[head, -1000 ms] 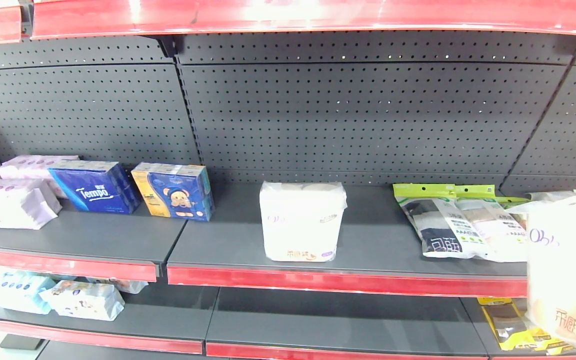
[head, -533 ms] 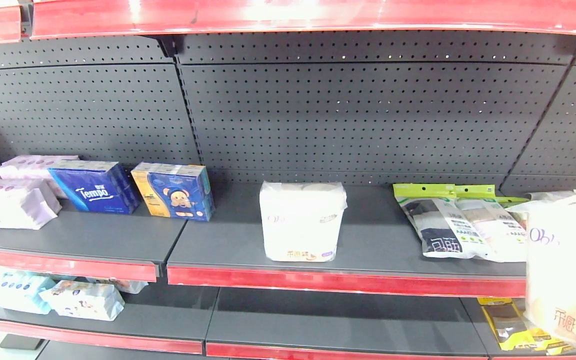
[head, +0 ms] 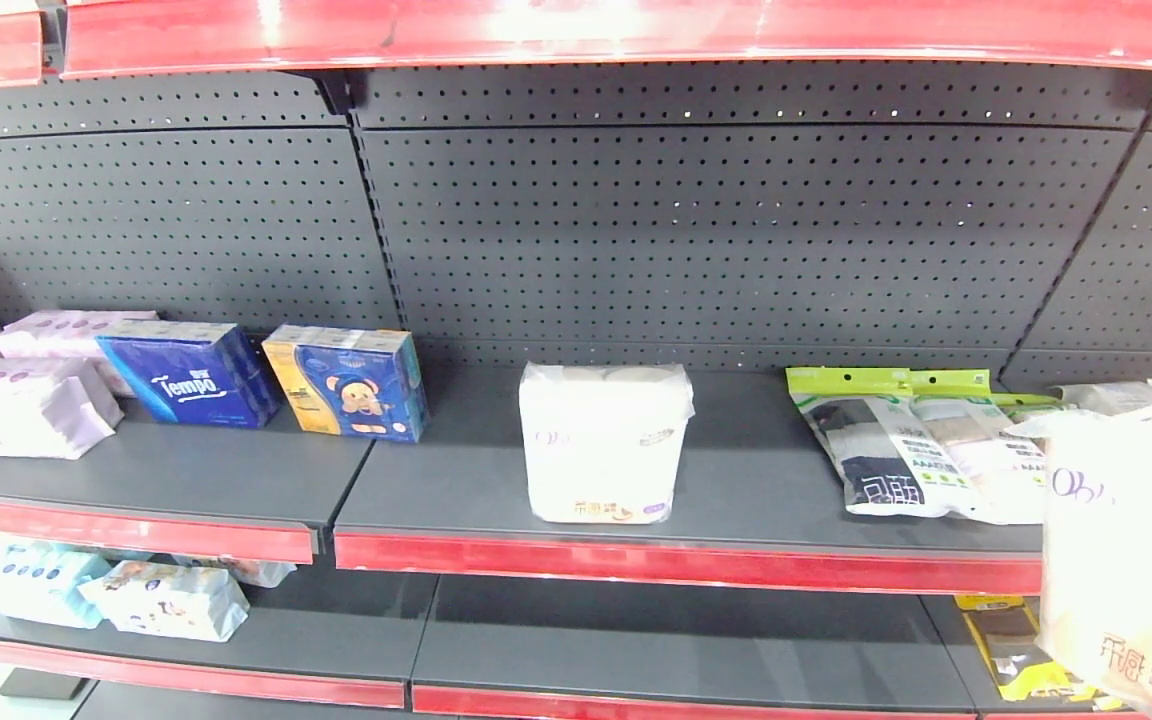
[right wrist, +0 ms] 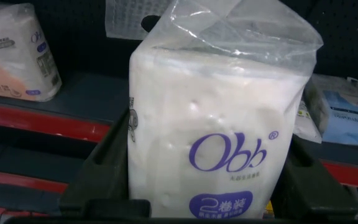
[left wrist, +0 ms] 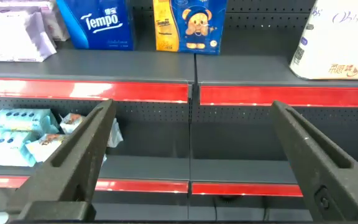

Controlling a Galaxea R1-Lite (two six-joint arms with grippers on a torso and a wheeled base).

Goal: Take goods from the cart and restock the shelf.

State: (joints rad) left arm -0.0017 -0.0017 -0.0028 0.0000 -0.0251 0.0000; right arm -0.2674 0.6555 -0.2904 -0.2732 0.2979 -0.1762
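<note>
Dark pegboard backs the shelf, whose front edge carries a red rail. The right tool is clamped on a pack of toilet rolls, one finger on each flank. It holds the pack upright in the air, in front of the shelf's right end and just out from the front edge. The left tool hangs with its fingers wide apart and nothing between them, facing the lower boards.

A matching pack stands near the front edge at the middle of the shelf. Flat bags with green headers lie toward the right end, and bare board runs between them.

The held pack looks light and soft: paper rolls that will dent under a hard squeeze, wrapped in slick film that may slide against the fingers. The loose film flap at its top would give no firm hold. The better hold is across the body, low on the flanks, as it is taken now.

Compared with a second ago, the held pack sits slightly lower and a little further toward the shelf's middle. Everything on the shelf is unchanged.
</note>
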